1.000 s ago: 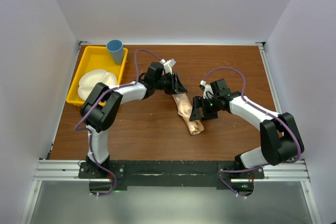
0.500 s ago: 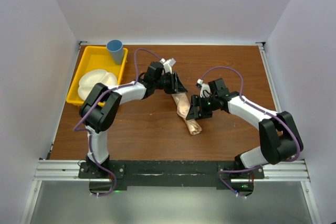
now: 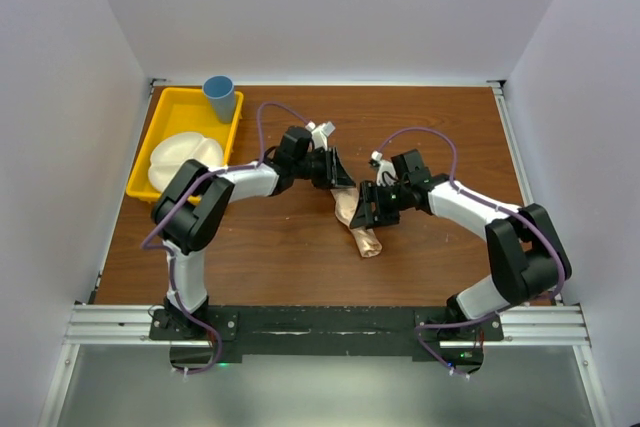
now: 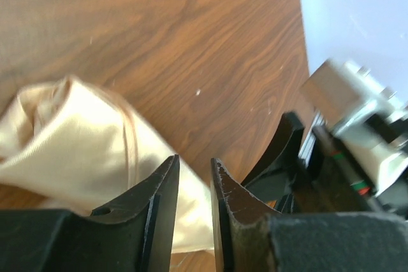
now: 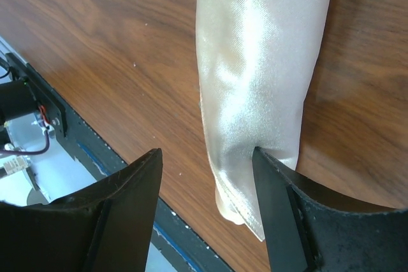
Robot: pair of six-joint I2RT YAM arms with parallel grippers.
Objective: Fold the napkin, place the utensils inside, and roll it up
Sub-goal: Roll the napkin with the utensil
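The peach-orange napkin (image 3: 358,224) lies rolled into a tube on the middle of the wooden table. It also shows in the left wrist view (image 4: 76,138) and the right wrist view (image 5: 261,62). The fork is hidden; I see no metal anywhere. My left gripper (image 3: 338,169) hovers at the roll's far end, its jaws (image 4: 194,160) a narrow gap apart with nothing between them. My right gripper (image 3: 366,205) is wide open (image 5: 205,151) at the roll's right side. Its right fingertip (image 5: 264,164) presses into the cloth near the roll's near end.
A yellow tray (image 3: 165,107) at the back left holds a white divided plate (image 3: 185,157) and a blue cup (image 3: 220,97). The black front rail (image 5: 64,125) runs along the table's near edge. White walls enclose three sides.
My right gripper has moved left, onto the roll's right side. My left gripper has shifted slightly nearer over the roll's far end. The roll stays where it was.
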